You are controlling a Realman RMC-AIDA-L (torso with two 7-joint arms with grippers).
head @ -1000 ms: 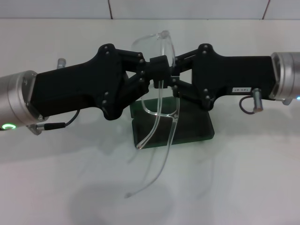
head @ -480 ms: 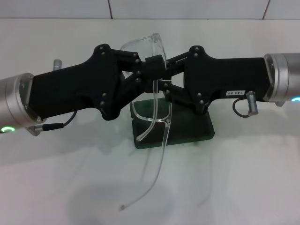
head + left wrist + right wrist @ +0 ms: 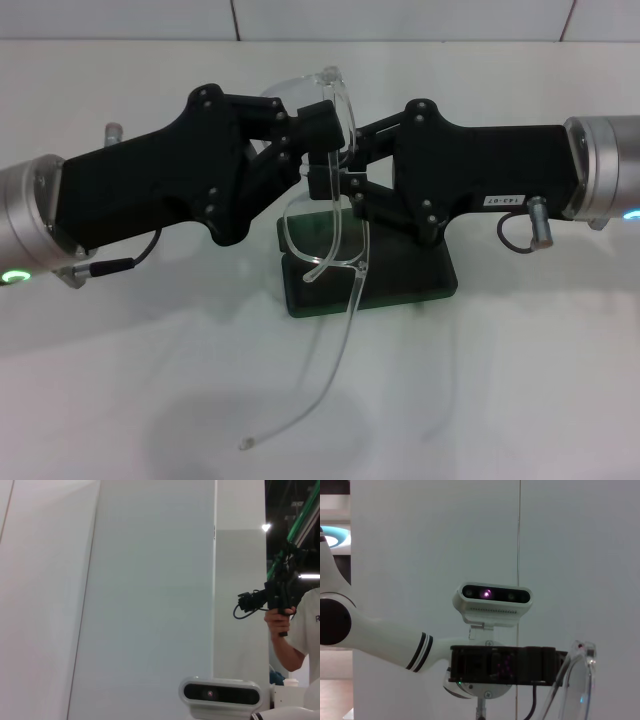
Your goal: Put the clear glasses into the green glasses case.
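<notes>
1. Head view: the green glasses case lies on the white tabletop, much of it hidden behind the two black grippers meeting above it; whether its lid is up cannot be made out.
2. The clear glasses hang in the air over the case, front frame near vertical, one long curved arm trailing down toward the near tabletop, its tip hard to pick out against the white.
3. The left gripper reaches in from the left, its fingers clamped on the upper temple arm near its hinge.
4. The right gripper reaches in from the right, fingers pinched together on the frame near its middle, just beside the left one.
5. Right wrist view: only a clear lens edge shows at the frame's corner, with the left arm's wrist camera beyond.
6. Left wrist view: shows wall panels and a bystander, no task items.
</notes>
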